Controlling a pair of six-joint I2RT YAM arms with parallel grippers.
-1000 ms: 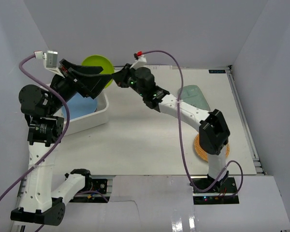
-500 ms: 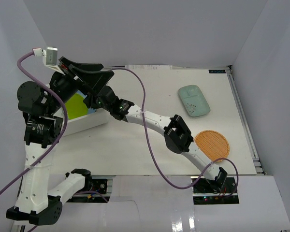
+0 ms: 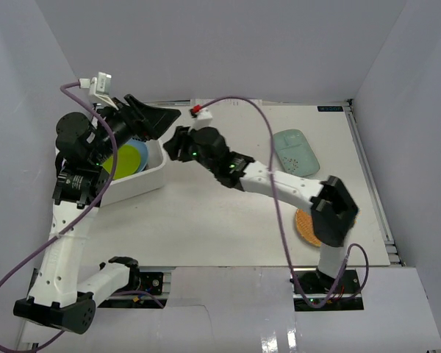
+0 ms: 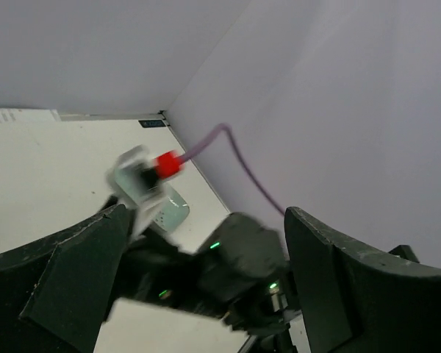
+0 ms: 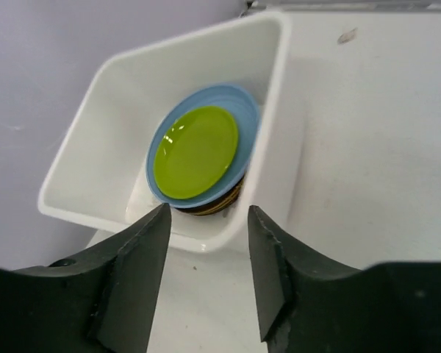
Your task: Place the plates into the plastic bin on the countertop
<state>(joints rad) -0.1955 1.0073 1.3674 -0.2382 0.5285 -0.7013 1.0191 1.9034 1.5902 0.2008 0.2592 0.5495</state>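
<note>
- Two plates lie outside the white rectangular plastic bin (image 5: 279, 88): the pale mint oblong plate (image 3: 294, 152), well right of the right end effector (image 5: 207, 215), and the tan woven round plate (image 3: 306, 229), partly under that arm.
- We see its fingers apart and empty; the lime green round plate (image 5: 196, 151) lies just ahead, stacked on the blue plate (image 5: 239, 103).
- The left end effector (image 3: 153, 120), spread wide, holds nothing.
- We would rise clear of the rim, then grip the mint plate across its width; its long axis runs near-to-far, far end leaning left.

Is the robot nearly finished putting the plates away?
Nearly. The lime green round plate sits on the blue round plate in the white plastic bin. Nothing is in hand: the right gripper and left gripper are open, empty. Left on the countertop: the pale mint oblong plate and tan woven plate.
</note>
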